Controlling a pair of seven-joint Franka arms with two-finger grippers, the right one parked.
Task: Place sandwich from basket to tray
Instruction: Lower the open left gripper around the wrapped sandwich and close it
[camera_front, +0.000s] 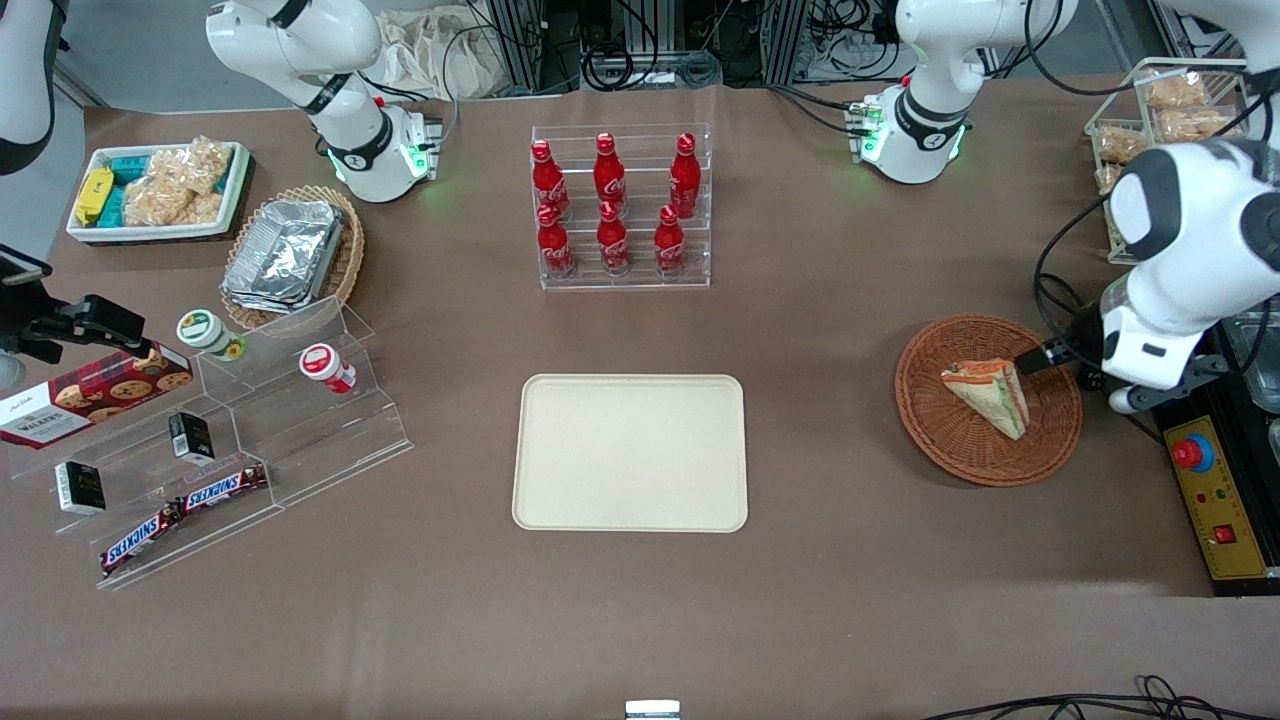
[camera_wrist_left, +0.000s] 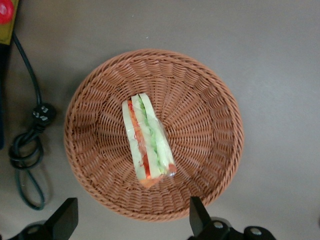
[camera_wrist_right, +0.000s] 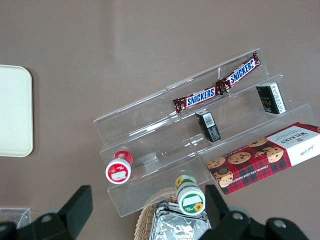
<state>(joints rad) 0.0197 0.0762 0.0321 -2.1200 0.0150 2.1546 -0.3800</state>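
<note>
The pincer (camera_wrist_left: 131, 220) hangs above the basket (camera_wrist_left: 210, 105), its two dark fingers (camera_wrist_left: 64, 218) spread wide, one over the rim and one just outside it. The sandwich (camera_wrist_left: 147, 143) lies in the middle of the basket, on its side, with the red, orange and green filling showing between the white bread under clear wrap. Beside the basket a dark cable (camera_wrist_left: 27, 150) with a plug (camera_wrist_left: 42, 114) loops on the brown tabletop (camera_wrist_left: 280, 45).

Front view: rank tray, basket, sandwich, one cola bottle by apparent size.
1. tray
2. basket
3. sandwich
4. cola bottle, narrower than the sandwich, though it stands upright, so this is unsure.
The open gripper hovers above the basket.
</note>
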